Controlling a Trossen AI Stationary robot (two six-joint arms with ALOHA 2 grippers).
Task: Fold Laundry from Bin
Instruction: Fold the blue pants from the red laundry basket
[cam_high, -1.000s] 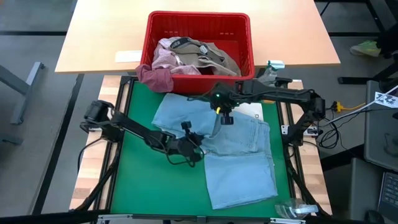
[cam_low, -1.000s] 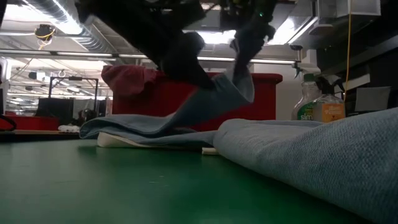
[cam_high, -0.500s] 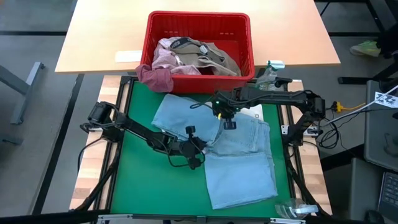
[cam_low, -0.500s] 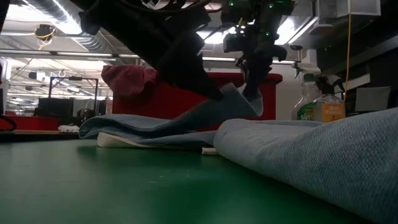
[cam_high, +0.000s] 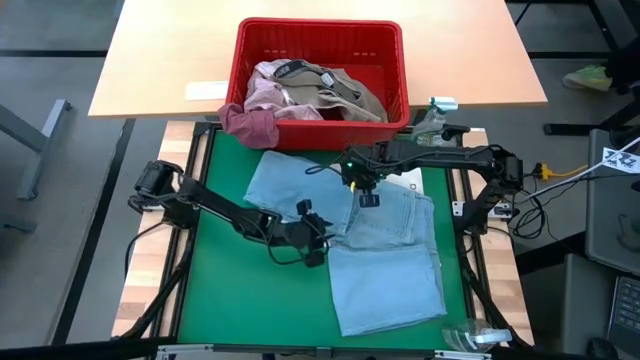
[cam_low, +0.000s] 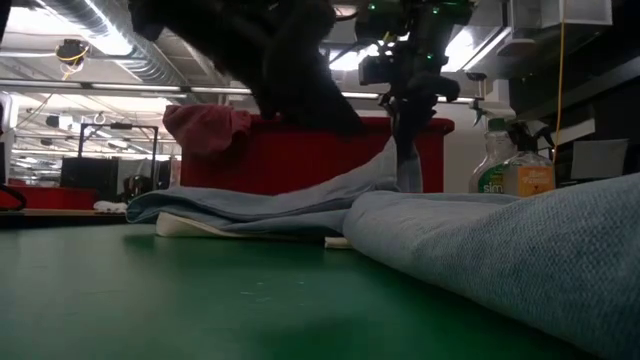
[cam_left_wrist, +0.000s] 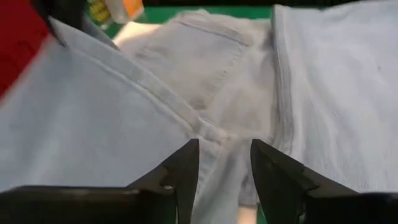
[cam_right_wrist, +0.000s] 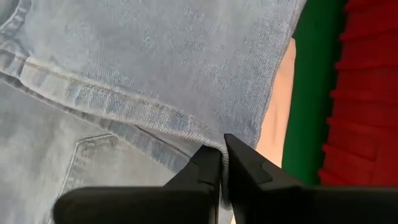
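A pair of light blue jeans (cam_high: 375, 250) lies spread on the green worktop (cam_high: 220, 290), partly folded, with one leg reaching toward the near edge. Behind it, on a wooden table, a red bin (cam_high: 318, 68) holds the rest of the laundry: a khaki-grey piece (cam_high: 345, 88), a pale pink piece (cam_high: 268, 92), and a maroon piece (cam_high: 250, 125) draped over the bin's front rim.

The left gripper (cam_high: 318, 238) is held well above the middle of the jeans. In its wrist view its two dark fingers (cam_left_wrist: 183, 171) stand apart, with denim seams showing in the gap and nothing pinched between them. The right gripper (cam_high: 366, 192) is over the upper part of the jeans, nearer the bin. Its fingers (cam_right_wrist: 208, 171) are pressed together on a thick stitched seam, and the level view shows a peak of cloth (cam_low: 405, 165) pulled up to it.

The jeans look like heavy, limp denim: floppy rather than stiff, not fragile, and coarse enough that it should not slip easily. The fabric will probably sag and drag under its own weight when lifted from one point. The sturdiest places to hold are likely the doubled seams, the waistband and the hems, where the cloth is thickest. Pinching a single flat layer in the middle risks catching the layer beneath. A lift with two grips set well apart along one edge would likely keep the fold straight.
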